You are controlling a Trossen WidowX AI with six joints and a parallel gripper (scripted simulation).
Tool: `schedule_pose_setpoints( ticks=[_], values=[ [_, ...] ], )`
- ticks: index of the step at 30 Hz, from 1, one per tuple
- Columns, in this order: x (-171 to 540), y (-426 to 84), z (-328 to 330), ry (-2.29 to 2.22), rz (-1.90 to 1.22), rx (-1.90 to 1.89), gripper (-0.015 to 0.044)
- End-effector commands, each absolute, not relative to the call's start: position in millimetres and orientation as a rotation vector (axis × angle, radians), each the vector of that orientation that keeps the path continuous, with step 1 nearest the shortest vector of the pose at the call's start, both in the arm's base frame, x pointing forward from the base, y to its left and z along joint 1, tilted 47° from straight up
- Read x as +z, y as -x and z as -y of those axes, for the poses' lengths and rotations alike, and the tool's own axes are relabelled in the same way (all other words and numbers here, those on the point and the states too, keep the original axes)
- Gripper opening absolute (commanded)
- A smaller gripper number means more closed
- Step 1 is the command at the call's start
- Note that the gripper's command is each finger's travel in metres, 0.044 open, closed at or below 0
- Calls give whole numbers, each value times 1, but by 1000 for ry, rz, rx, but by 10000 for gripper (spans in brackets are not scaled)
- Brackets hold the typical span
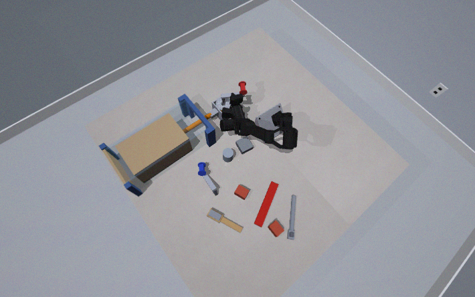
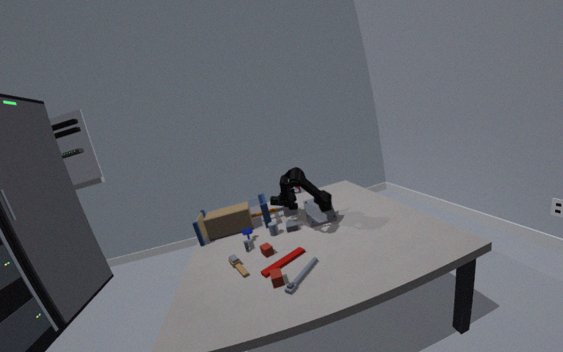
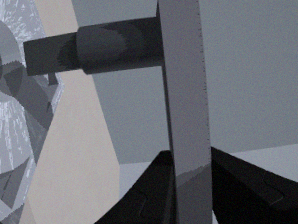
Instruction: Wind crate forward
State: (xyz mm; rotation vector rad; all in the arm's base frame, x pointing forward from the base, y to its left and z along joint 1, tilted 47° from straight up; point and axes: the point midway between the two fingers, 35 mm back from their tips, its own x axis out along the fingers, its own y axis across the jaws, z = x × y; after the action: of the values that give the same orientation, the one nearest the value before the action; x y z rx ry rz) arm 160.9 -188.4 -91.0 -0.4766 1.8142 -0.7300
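Gripper (image 1: 236, 98) (image 3: 185, 159) w/ grey bar (image 3: 186, 100), no legible txt.

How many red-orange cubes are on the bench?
2: one between the blue-knobbed crank and the long red bar, another beside that bar's near end. No others visible.
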Motion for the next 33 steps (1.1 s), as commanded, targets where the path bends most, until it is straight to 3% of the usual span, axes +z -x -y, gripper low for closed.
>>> schedule_pose_setpoints(
  ticks=[1, 33],
  values=[
    [-93, -160, 186, 483, -1813, -741, 0],
    [-97, -168, 175, 478, -1822, -744, 0]
  ],
)
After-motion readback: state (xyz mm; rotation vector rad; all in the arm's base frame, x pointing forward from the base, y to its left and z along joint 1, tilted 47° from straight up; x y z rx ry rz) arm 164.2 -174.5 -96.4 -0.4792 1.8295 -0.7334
